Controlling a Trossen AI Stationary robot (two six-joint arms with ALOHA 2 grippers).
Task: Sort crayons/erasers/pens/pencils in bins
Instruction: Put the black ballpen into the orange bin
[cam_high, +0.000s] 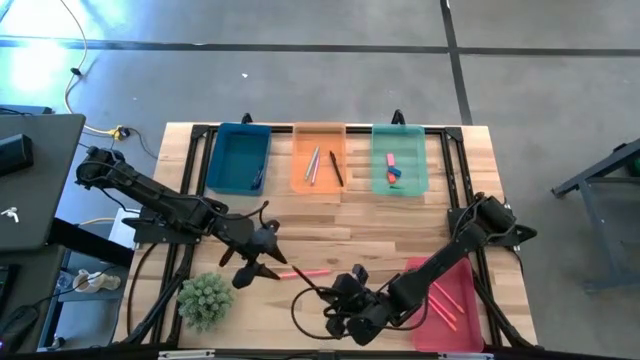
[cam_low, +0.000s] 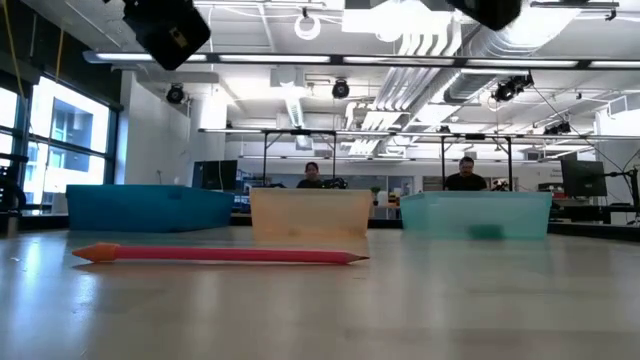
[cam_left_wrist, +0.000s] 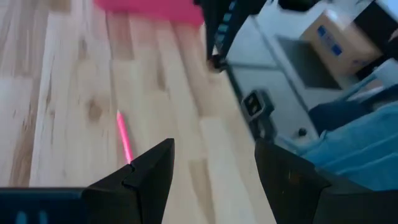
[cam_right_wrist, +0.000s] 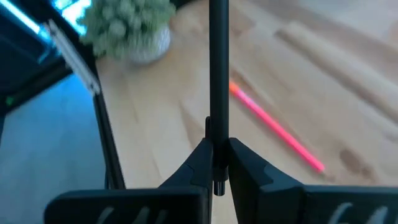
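Observation:
My right gripper (cam_right_wrist: 216, 155) hovers over the table's near middle (cam_high: 345, 298), shut on a thin black stick (cam_right_wrist: 217, 62), a pen or a pencil. A pink stick (cam_high: 305, 272) lies flat on the wood between the two grippers. My left gripper (cam_left_wrist: 214, 168) stands open just left of the pink stick (cam_left_wrist: 124, 140), above the table. The blue bin (cam_high: 240, 158), the orange bin (cam_high: 320, 158) with sticks and the green bin (cam_high: 400, 160) with erasers (cam_high: 392, 170) line the far edge. The red-pink bin (cam_high: 450, 300) sits near right. My right gripper pinches the black stick between its two fingertips, close to one end (cam_right_wrist: 216, 163). A short stub (cam_right_wrist: 216, 186) pokes back toward the wrist. The rest runs forward past the fingers, along them, out of the picture. No part of it shows resting on the table.
A small potted plant (cam_high: 205, 298) stands at the near left corner, close to my left arm. Pink sticks lie in the red-pink bin. Bare wood stretches between the far bins and the grippers. People sit in the room beyond the far edge (cam_low: 465, 175).

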